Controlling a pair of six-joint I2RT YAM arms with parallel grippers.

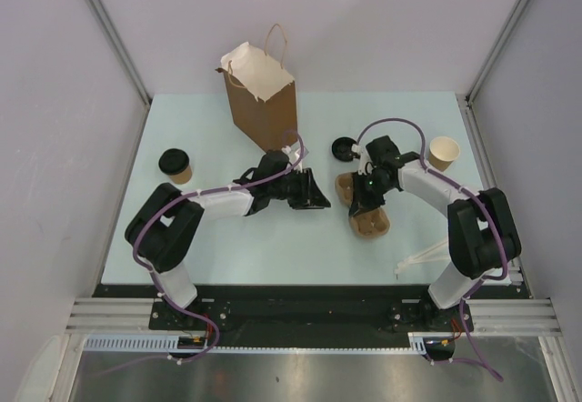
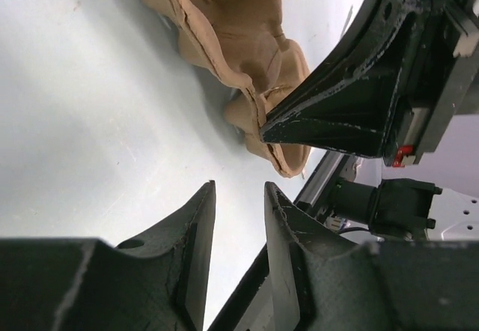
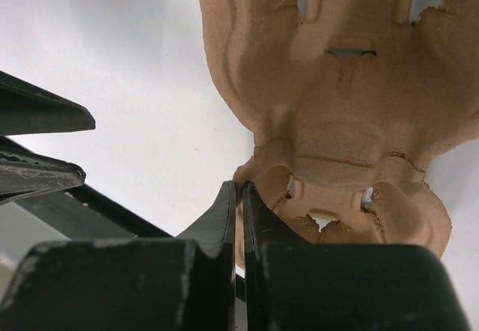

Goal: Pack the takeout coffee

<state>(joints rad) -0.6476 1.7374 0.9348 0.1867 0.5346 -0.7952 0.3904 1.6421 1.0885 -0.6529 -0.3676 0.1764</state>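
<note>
The takeout coffee (image 1: 175, 165), a tan cup with a black lid, stands at the table's left, away from both grippers. A second tan cup (image 1: 444, 153) stands uncovered at the right, and a loose black lid (image 1: 344, 148) lies near the middle. My right gripper (image 3: 241, 189) is shut on the near rim of the brown pulp carrier tray (image 3: 352, 99), which lies at mid-table (image 1: 368, 216). My left gripper (image 2: 238, 196) is open with nothing between its fingers, just left of the tray (image 2: 247, 39) and close to the right gripper (image 2: 352, 114).
A tall brown paper bag (image 1: 262, 97) with twine handles stands open at the back, just behind the left arm. Pale walls and metal posts enclose the table on three sides. A white wire-like piece (image 1: 420, 258) lies by the right arm's base.
</note>
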